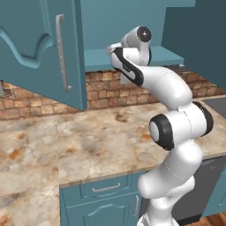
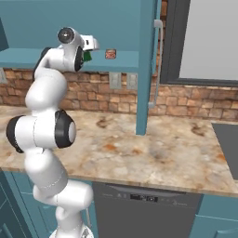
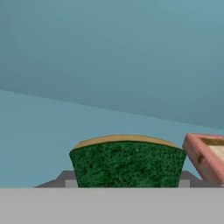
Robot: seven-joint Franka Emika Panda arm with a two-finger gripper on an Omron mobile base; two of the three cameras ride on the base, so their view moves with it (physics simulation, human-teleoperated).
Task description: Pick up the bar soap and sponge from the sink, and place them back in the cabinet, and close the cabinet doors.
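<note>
We counted one sponge, one bar soap, two cabinet doors, one arm and at least three wall outlets above the counter's back edge.

A glossy white arm of rounded segments, with black bands at its joints.

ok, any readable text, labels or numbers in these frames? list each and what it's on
None readable.
Dishwasher control strip: small marks, too blurred to tell whether they are text.
Sponge, bar soap, cabinet doors, wall outlets and counter: no print visible.
</note>
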